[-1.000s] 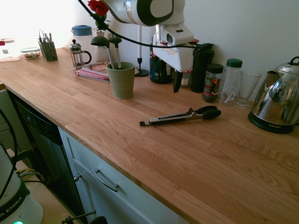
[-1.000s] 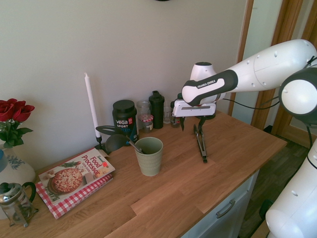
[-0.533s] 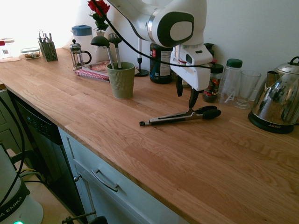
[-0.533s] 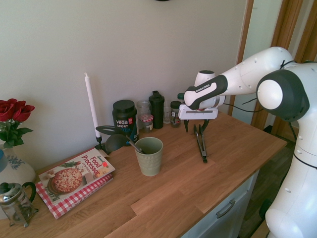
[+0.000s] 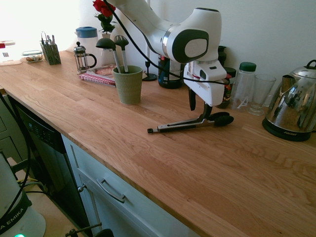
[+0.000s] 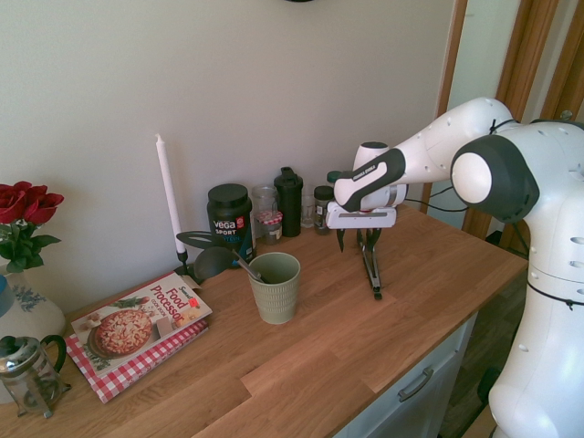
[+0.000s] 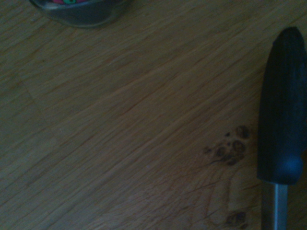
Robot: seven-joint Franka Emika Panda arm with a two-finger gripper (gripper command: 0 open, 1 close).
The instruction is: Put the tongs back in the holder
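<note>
Right of the green cup (image 5: 128,86), the wide-open gripper (image 5: 199,110) needed centring over the tongs (image 5: 191,124) before closing.

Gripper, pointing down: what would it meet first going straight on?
Probably the tongs under one finger of the open gripper, then the countertop; exact depth is unclear.

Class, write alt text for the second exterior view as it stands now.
A white robot arm holds its open jaws low over metal tongs lying on a wooden counter; a green ribbed cup holding dark ladles stands beside a cookbook.
</note>
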